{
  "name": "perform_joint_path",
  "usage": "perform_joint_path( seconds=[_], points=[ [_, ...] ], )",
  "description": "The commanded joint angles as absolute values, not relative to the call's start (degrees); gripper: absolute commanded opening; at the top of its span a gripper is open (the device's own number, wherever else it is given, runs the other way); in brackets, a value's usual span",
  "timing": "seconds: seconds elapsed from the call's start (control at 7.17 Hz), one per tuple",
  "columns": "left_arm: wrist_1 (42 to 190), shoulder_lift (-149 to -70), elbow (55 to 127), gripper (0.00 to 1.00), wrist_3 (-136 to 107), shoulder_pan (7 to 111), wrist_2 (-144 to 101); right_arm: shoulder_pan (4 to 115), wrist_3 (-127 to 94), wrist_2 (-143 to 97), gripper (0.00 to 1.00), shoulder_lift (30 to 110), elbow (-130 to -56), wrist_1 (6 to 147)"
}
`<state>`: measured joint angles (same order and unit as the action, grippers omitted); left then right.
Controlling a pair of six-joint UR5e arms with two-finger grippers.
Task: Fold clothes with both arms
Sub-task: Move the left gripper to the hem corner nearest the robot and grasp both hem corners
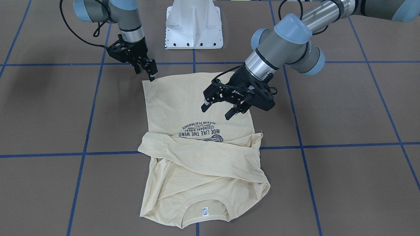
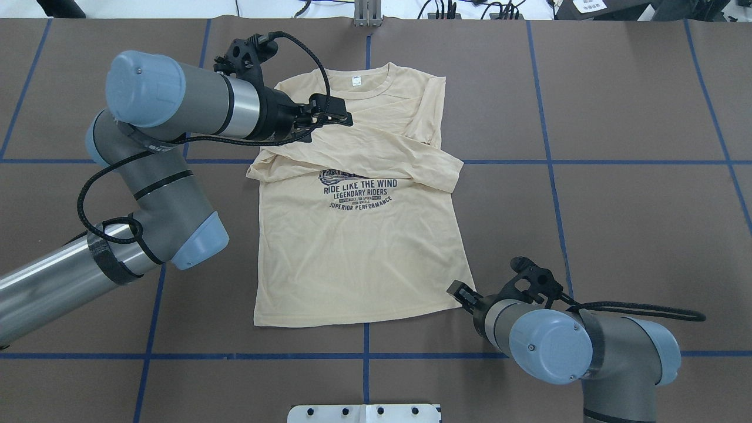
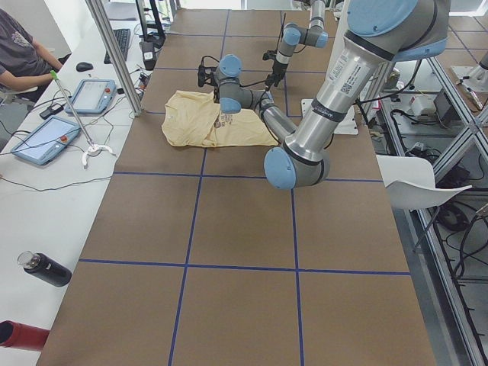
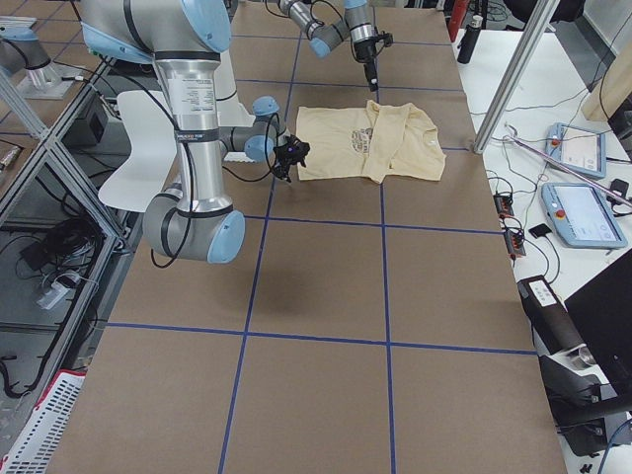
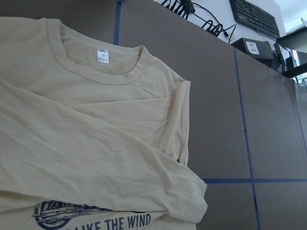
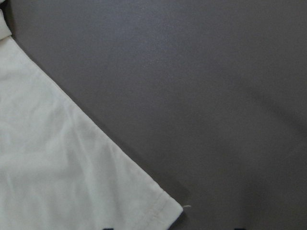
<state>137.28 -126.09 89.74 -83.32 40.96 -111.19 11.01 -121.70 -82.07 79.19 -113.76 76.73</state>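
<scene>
While under T-shirt, blue-gridded brown table

Thin matt cloth T-shirt, matt table, smooth metal left arm

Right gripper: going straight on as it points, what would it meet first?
Probably the T-shirt's hem corner, just below the right gripper; possibly the bare table beside it, since depth is unclear.

We see a brown surface ruled into squares by blue lines. On it a cream shirt lies flat, print up, with its sleeves folded across. One hem corner lies just beside the right fingers, and the shirt spreads beneath the left fingers. A white base stands beyond them.
</scene>
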Motion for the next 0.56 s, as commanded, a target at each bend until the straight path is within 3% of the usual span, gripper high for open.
perform_joint_path(
  seconds=[0.0, 0.42],
  points=[
    [137.3, -126.0, 89.7, 0.98, -83.4, 41.0, -111.2, 11.6, -121.6, -82.0, 0.85, 79.3, -113.0, 76.7],
    [137.3, -125.9, 89.7, 0.98, -83.4, 41.0, -111.2, 11.7, -121.6, -82.0, 0.77, 79.0, -112.9, 76.7]
  ],
)
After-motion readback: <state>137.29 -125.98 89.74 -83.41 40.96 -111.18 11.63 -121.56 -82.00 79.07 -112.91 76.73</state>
